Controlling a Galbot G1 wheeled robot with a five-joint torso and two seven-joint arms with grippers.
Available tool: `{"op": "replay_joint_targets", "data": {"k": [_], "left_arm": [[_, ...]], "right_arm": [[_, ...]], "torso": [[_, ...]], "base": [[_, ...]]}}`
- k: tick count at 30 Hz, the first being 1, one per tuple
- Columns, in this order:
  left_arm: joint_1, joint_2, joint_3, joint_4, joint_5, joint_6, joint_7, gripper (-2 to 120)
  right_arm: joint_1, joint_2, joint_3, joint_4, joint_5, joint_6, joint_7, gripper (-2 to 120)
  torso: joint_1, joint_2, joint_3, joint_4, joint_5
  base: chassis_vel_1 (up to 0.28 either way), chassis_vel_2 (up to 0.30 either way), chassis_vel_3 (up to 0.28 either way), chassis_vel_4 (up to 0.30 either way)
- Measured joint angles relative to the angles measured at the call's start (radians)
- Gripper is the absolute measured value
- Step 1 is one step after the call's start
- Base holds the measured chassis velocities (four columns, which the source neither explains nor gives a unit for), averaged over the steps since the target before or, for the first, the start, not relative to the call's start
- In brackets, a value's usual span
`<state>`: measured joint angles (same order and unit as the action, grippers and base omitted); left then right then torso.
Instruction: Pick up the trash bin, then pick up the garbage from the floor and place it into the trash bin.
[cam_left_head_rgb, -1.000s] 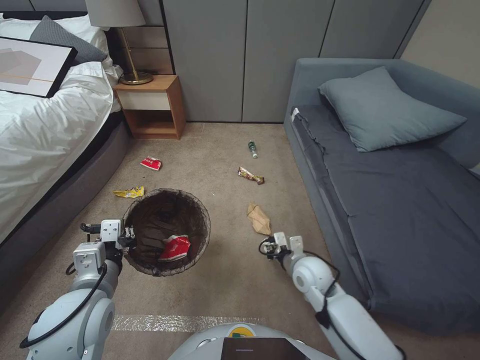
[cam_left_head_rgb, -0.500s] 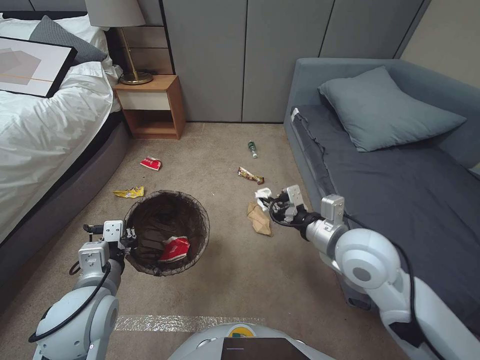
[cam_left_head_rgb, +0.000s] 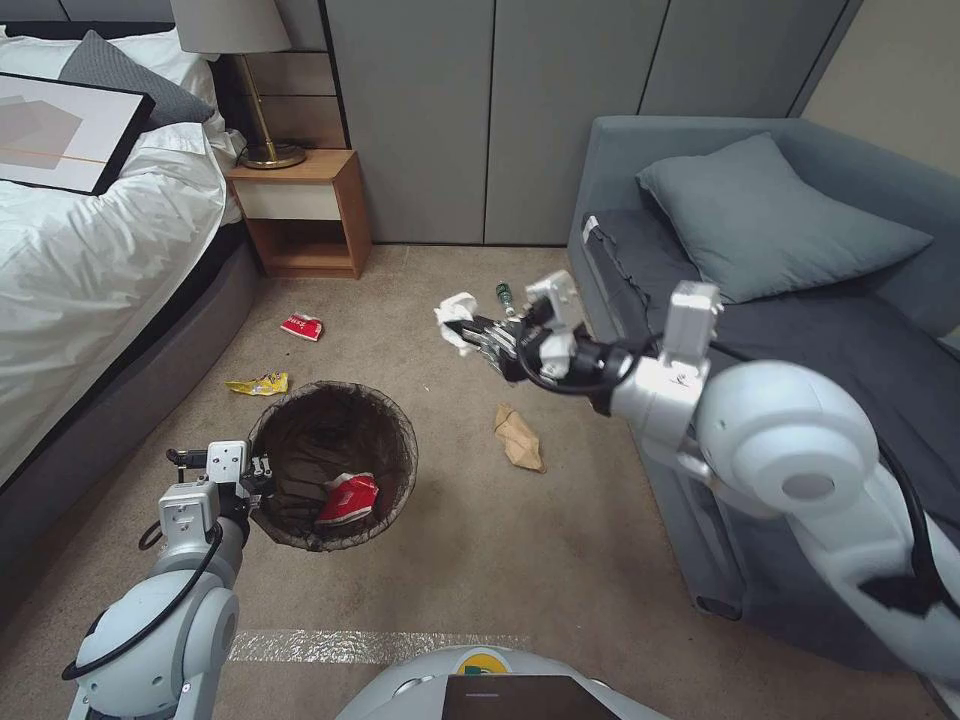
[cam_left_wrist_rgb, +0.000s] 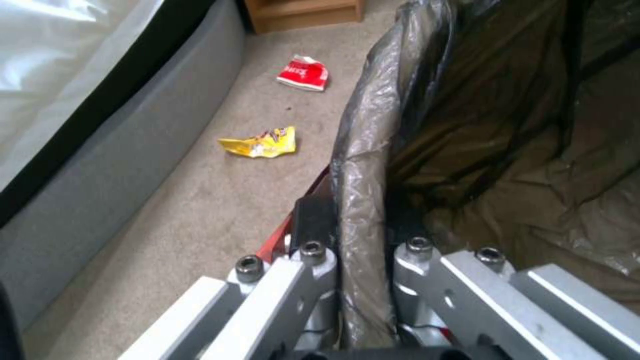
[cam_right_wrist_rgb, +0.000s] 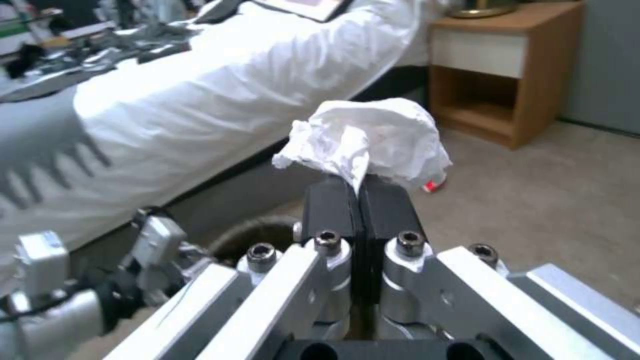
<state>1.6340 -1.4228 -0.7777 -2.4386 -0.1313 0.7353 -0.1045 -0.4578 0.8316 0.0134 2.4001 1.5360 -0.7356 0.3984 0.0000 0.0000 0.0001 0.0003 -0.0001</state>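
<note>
Left end effector (cam_left_head_rgb: 262, 472): pressed on the bin's rim at the bin's 9 o'clock side; in the left wrist view the bag-covered wall is pinched between its fingers (cam_left_wrist_rgb: 313, 227).
Right end effector (cam_left_head_rgb: 478, 333): held above the floor at 1 o'clock from the bin, with a tissue pinched; in the right wrist view its pads (cam_right_wrist_rgb: 330, 202) are pressed together on the tissue's lower edge.
Bin (cam_left_head_rgb: 333, 463): held at its rim, opening upward, lined with a dark bag; a red wrapper (cam_left_head_rgb: 348, 497) is seen inside.
Tissue (cam_left_head_rgb: 456, 320): crumpled, white, clear of the floor at the right end effector's tip.
Floor litter: a yellow wrapper (cam_left_head_rgb: 259, 384) at 11 o'clock just beside the bin; a red packet (cam_left_head_rgb: 302, 326) farther at 12 o'clock; a paper bag (cam_left_head_rgb: 519, 438) at 3 o'clock; a bottle (cam_left_head_rgb: 504, 293) near the sofa (cam_left_head_rgb: 800, 420).
</note>
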Motion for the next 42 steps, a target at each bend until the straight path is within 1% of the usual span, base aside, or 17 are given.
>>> {"op": "replay_joint_targets", "data": {"k": [1,2,4,5,6,9,10,13,14,16,18,19,21,24,29,32,42], "left_arm": [[-0.002,0.002,-0.002,0.001,0.0,0.0,0.001,4],[-0.002,0.002,-0.002,0.001,0.0,0.0,0.001,4],[-0.003,0.005,-0.004,0.002,0.0,0.0,0.001,4],[-0.003,0.006,-0.005,0.003,0.0,0.0,0.001,4],[-0.003,0.006,-0.005,0.003,0.0,0.0,0.001,4],[-0.005,0.008,-0.008,0.006,-0.001,0.0,0.002,4],[-0.005,0.008,-0.008,0.006,-0.001,0.0,0.002,4],[-0.004,0.01,-0.013,0.008,-0.002,0.0,0.005,4],[-0.004,0.01,-0.013,0.008,-0.002,0.0,0.005,4],[-0.005,0.011,-0.014,0.009,-0.003,0.0,0.005,4],[-0.01,0.011,-0.014,0.013,-0.003,0.0,0.005,4],[-0.01,0.011,-0.014,0.013,-0.003,0.0,0.005,4],[-0.012,0.012,-0.013,0.014,-0.003,0.0,0.005,4],[-0.011,0.013,-0.017,0.014,-0.003,0.0,0.005,4],[-0.008,0.012,-0.02,0.018,-0.003,0.0,0.006,4],[-0.013,0.005,-0.018,0.021,-0.002,0.0,0.006,4],[-0.015,0.002,-0.028,0.024,-0.007,0.0,0.009,4]], "right_arm": [[0.069,0.021,-0.055,-0.022,0.035,0.0,0.023,0],[0.069,0.021,-0.055,-0.022,0.035,0.0,0.023,0],[0.134,0.045,-0.107,-0.043,0.066,0.0,0.044,0],[0.185,0.068,-0.154,-0.062,0.09,0.0,0.062,0],[0.185,0.068,-0.154,-0.062,0.09,0.0,0.062,0],[0.261,0.116,-0.247,-0.096,0.125,0.002,0.084,0],[0.261,0.116,-0.247,-0.096,0.125,0.002,0.084,0],[0.316,0.145,-0.34,-0.123,0.161,0.008,0.096,0],[0.316,0.145,-0.34,-0.123,0.161,0.008,0.096,0],[0.332,0.173,-0.397,-0.148,0.161,0.017,0.101,0],[0.327,0.203,-0.437,-0.174,0.146,0.022,0.107,0],[0.327,0.203,-0.437,-0.174,0.146,0.022,0.107,0],[0.304,0.23,-0.476,-0.194,0.111,0.03,0.112,0],[0.27,0.251,-0.503,-0.21,0.083,0.032,0.114,0],[0.238,0.276,-0.526,-0.23,0.059,0.032,0.115,0],[0.211,0.312,-0.554,-0.27,0.022,0.03,0.11,0],[0.13,0.364,-0.587,-0.363,-0.042,0.028,0.091,0]], "torso": [[0.0,0.0,0.0,-0.0004,-0.0001],[0.0,0.0,0.0,-0.0004,-0.0001],[0.0,0.0,0.0,-0.0002,0.0],[0.0,0.0,0.0,-0.0002,-0.0003],[0.0,0.0,0.0,-0.0002,-0.0003],[0.0,0.0,0.0,0.0,-0.0002],[0.0,0.0,0.0,0.0,-0.0002],[0.0,0.0,0.0,-0.0003,-0.0002],[0.0,0.0,0.0,-0.0003,-0.0002],[0.0,0.0,0.0,-0.0006,-0.0001],[0.0,0.0,0.0,-0.0001,-0.0002],[0.0,0.0,0.0,-0.0001,-0.0002],[0.0,0.0,0.0,-0.0001,-0.0001],[0.0,0.0,0.0,-0.0005,-0.0001],[0.0,0.0,0.0,-0.0005,0.0],[0.0,0.0,0.0,-0.0004,0.0],[0.0,0.0,0.0,-0.0003,0.0001]], "base": [[0.0,0.0,0.0,0.0],[0.0,0.0,0.0,0.0],[0.0,0.0,0.0,0.0],[0.0,0.0,0.0,0.0],[0.0,0.0,0.0,0.0],[0.0,0.0,0.0,0.0],[0.0,0.0,0.0,0.0],[0.0,0.0,0.0,0.0],[0.0,0.0,0.0,0.0],[0.0,0.0,0.0,0.0],[0.0,0.0,0.0,0.0],[0.0,0.0,0.0,0.0],[0.0,0.0,0.0,0.0],[0.0,0.0,0.0,0.0],[0.0,0.0,0.0,0.0],[0.0,0.0,0.0,0.0],[0.0,0.0,0.0,0.0]]}}
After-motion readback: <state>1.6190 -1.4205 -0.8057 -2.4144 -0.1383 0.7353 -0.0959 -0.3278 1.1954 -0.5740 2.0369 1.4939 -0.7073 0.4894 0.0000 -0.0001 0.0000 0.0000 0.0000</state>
